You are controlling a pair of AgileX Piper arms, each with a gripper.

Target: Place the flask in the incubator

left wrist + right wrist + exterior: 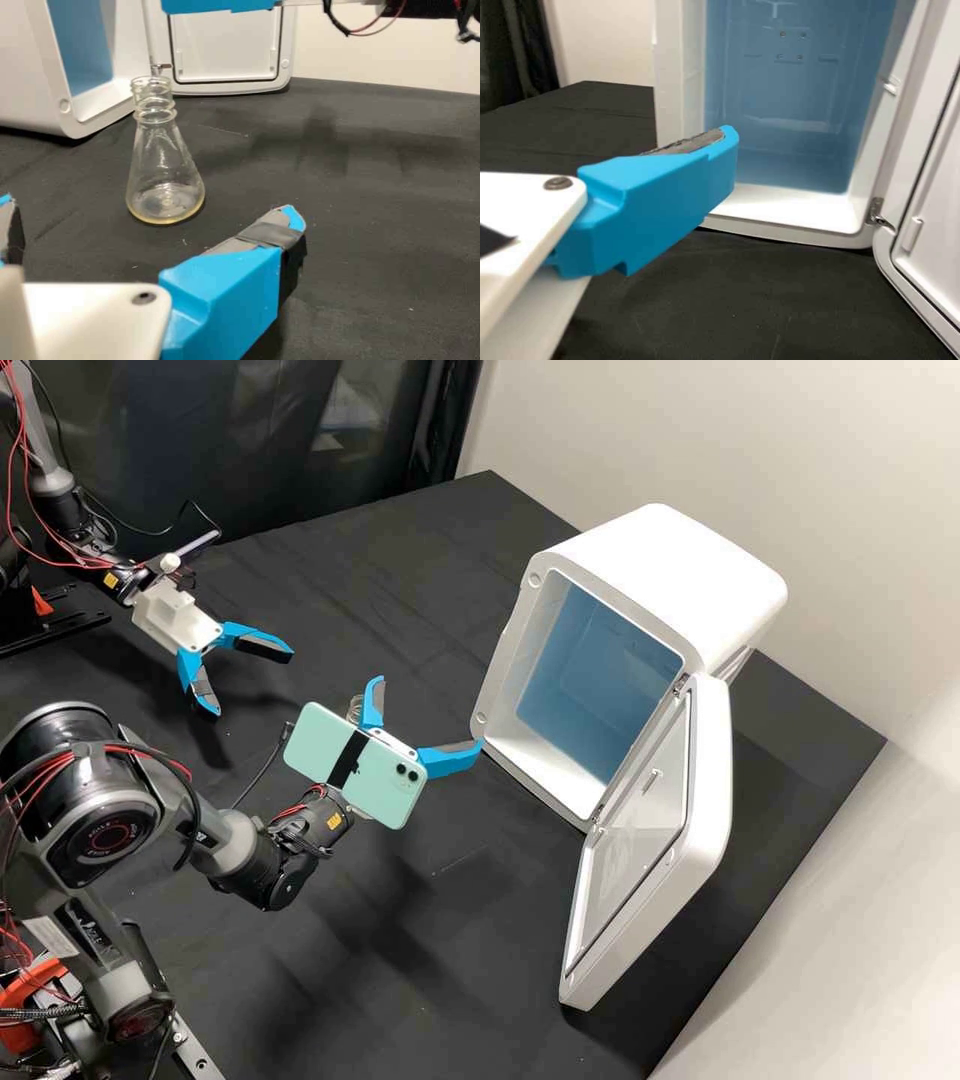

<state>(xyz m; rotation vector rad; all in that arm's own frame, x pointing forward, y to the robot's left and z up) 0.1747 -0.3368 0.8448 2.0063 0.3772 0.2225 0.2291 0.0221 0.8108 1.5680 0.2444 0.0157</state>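
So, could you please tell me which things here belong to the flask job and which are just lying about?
Job: flask, upright on the bench; incubator, door swung open; left gripper and right gripper, both open.
Not part of it: green phone strapped at the right arm's wrist; black curtain.

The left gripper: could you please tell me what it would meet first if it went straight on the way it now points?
Most likely the flask, upright on the bench ahead of the left gripper and roughly in line with its open jaws; the incubator lies beyond, though depth is unclear.
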